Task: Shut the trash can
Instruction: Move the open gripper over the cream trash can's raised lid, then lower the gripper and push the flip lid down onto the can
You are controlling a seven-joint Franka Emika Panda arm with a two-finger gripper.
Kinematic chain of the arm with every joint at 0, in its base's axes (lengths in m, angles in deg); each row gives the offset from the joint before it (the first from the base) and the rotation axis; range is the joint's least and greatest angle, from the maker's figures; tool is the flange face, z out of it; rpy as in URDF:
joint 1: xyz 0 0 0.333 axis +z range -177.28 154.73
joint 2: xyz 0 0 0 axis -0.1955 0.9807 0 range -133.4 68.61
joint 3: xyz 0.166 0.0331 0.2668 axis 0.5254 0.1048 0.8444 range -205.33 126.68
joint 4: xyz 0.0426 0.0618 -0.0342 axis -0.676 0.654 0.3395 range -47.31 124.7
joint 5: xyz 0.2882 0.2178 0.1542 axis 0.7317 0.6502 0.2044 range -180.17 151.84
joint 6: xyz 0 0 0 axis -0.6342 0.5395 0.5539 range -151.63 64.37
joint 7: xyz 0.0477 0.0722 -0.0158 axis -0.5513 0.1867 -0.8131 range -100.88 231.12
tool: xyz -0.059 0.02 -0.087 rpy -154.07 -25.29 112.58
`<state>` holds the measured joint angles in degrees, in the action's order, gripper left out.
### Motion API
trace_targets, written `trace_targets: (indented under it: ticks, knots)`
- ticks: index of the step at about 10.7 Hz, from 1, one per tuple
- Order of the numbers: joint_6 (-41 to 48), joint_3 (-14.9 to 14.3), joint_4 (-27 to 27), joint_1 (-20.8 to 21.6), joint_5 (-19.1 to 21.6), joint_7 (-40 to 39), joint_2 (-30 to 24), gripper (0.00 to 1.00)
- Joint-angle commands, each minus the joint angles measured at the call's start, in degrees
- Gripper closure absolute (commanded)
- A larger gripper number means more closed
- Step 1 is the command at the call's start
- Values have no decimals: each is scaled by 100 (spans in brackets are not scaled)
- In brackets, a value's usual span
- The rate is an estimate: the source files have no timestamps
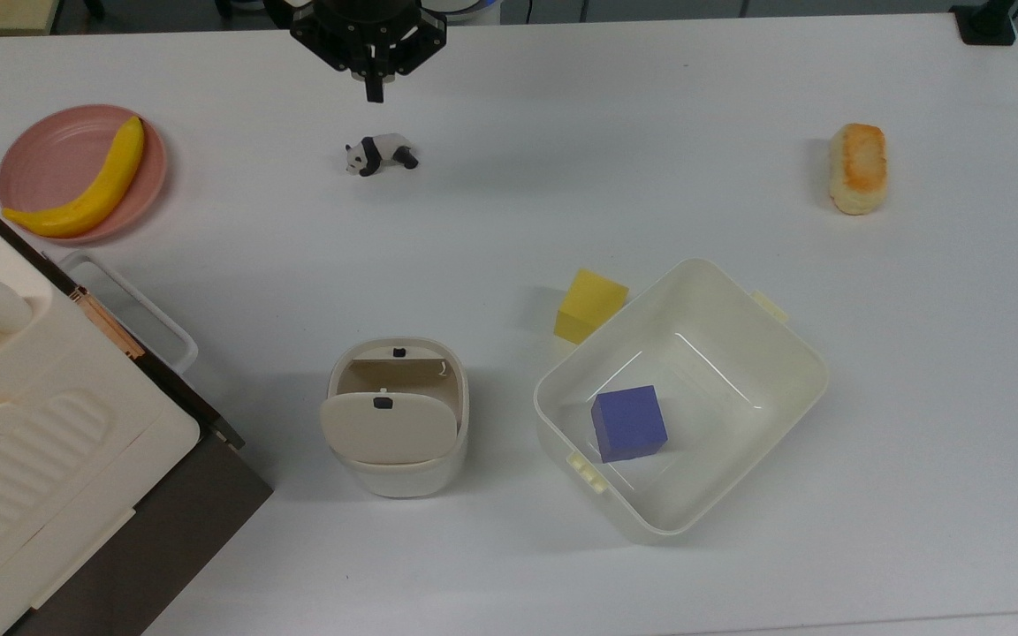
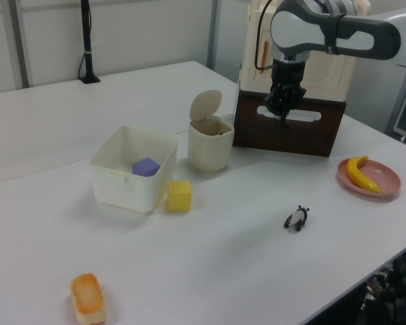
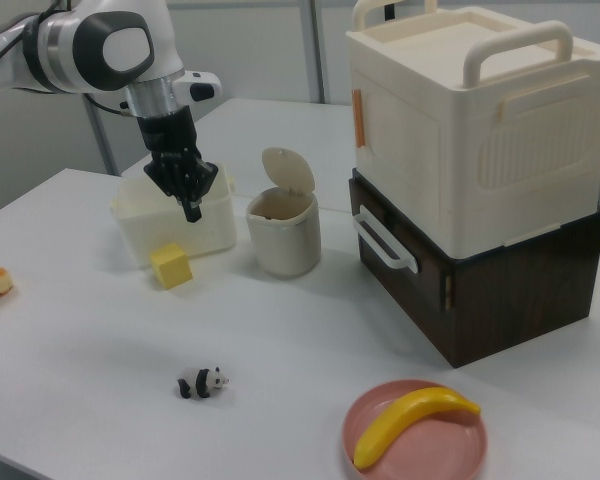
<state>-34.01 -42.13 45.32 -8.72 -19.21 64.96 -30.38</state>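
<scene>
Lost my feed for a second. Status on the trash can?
Gripper shut, empty, above the table near the panda. Trash can lid up, not yet closed. Nothing in between.

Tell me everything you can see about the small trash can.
The trash can is a small cream-white rounded-square bin that looks like plastic. Its beige flap lid stands raised on its hinge, with a small black button on it, so the bin is open. It stands upright on the white table; nothing else touches it.

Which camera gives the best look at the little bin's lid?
The right view: the lid stands upright above the trash can, clearly open. The left view shows it raised too, more side-on. The top view looks down on the flap, hiding its tilt.
</scene>
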Motion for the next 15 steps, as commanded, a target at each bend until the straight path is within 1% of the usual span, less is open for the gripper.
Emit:
trace_targets:
  ticks: [1, 3, 4, 5, 8, 10, 11, 13, 15]
  knots:
    - [70, -9, -195, 34, 170, -150, 193, 100]
    - [-201, -53, -843, -18, 530, -151, 718, 100]
    - [-525, -62, -1064, -62, 601, -142, 974, 100]
    - [-972, -62, -1145, -63, 671, -133, 1116, 100]
    - [-2754, -62, -1154, -71, 865, -133, 1406, 100]
    - [-3932, -71, -1154, -71, 848, -159, 1573, 100]
    - [-4451, -71, -1163, -63, 795, -316, 1705, 100]
    - [-5288, -62, -1155, -45, 804, -773, 1889, 100]
    - [-6079, -44, -1163, -10, 786, -801, 2179, 100]
